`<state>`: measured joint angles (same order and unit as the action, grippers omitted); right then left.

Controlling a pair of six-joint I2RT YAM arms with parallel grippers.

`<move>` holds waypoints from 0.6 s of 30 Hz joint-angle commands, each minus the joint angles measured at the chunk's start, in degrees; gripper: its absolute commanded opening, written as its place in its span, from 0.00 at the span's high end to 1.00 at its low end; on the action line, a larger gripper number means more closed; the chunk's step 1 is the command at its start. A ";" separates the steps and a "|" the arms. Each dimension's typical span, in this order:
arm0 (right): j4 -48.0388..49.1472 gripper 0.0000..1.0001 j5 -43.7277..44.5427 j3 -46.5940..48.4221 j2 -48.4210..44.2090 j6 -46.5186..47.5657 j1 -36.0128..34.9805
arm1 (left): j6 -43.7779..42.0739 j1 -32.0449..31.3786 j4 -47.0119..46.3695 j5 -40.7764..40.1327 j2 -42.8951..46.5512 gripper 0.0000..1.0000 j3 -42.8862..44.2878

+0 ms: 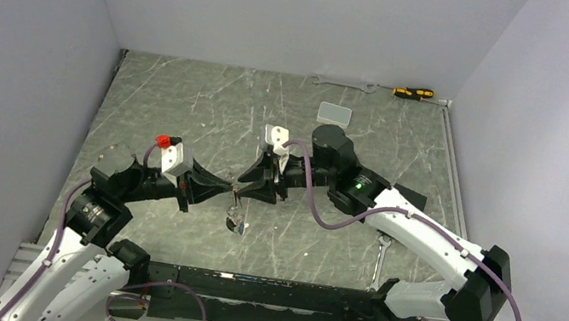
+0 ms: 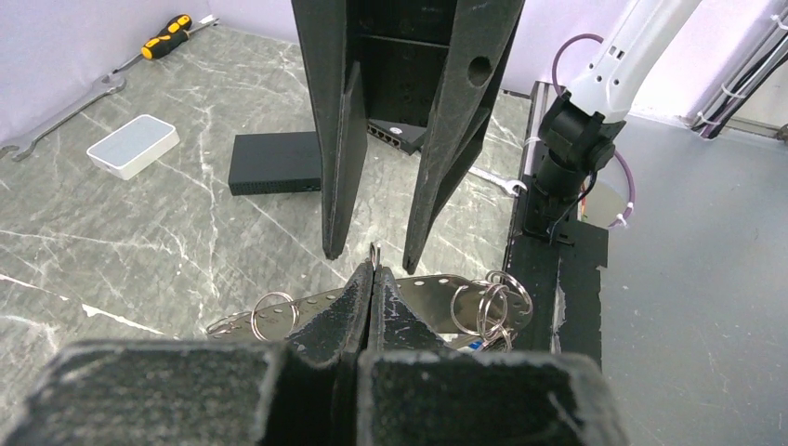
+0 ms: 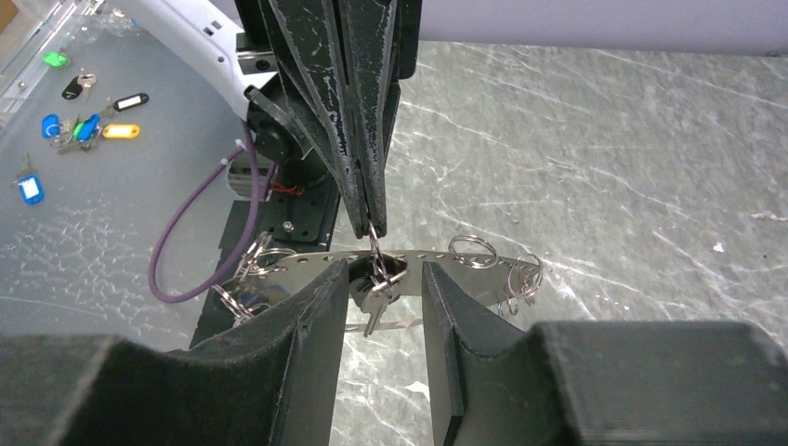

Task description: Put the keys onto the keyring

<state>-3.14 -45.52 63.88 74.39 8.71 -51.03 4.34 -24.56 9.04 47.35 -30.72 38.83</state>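
Presently a small split keyring (image 3: 374, 240) is pinched upright in the clenched tips of the left gripper (image 3: 372, 218), above the middle of the tabletop (image 1: 187, 102) and somewhat nearer its near edge. A silvery key (image 3: 372, 299) hangs at the ring's lower end; whether it is fully threaded cannot be told. The right gripper (image 3: 386, 274) is released, its jaws standing apart on either side of the key, and contact with it cannot be made out.

The step in hand is judged to be the working of the key round the ring's coil. It would be done best if the key's head were clamped flat, close to its hole, and then turned along the wire while the left pinch is not loosened. A pull straight down is likely to drag the ring out of the tips.

Just below, a perforated metal strip (image 2: 423, 295) carrying further rings (image 2: 269, 316) hangs well above the tabletop, so ample room is left downward. Open room is seen towards the far edge, where a white box (image 1: 334, 114), a spanner (image 1: 345, 84) and a screwdriver (image 1: 412, 92) lie well apart from the work. Another spanner (image 1: 380, 258) lies towards the near right corner. More tagged keys (image 3: 79, 130) lie on a grey surface past the near edge
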 commanded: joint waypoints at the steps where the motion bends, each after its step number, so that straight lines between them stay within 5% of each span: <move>1: 2.87 0.61 -0.73 -0.01 1.15 0.14 0.22 | 1.24 0.52 -4.23 0.96 0.80 1.00 0.24; 18: 4.56 0.71 -3.57 0.06 1.19 -1.15 0.22 | 0.85 1.25 -3.41 0.61 0.79 1.00 0.28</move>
<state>-2.46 -46.61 63.77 76.84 8.27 -51.03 4.36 -23.81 8.93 47.33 -30.52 38.81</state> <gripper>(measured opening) 0.294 0.008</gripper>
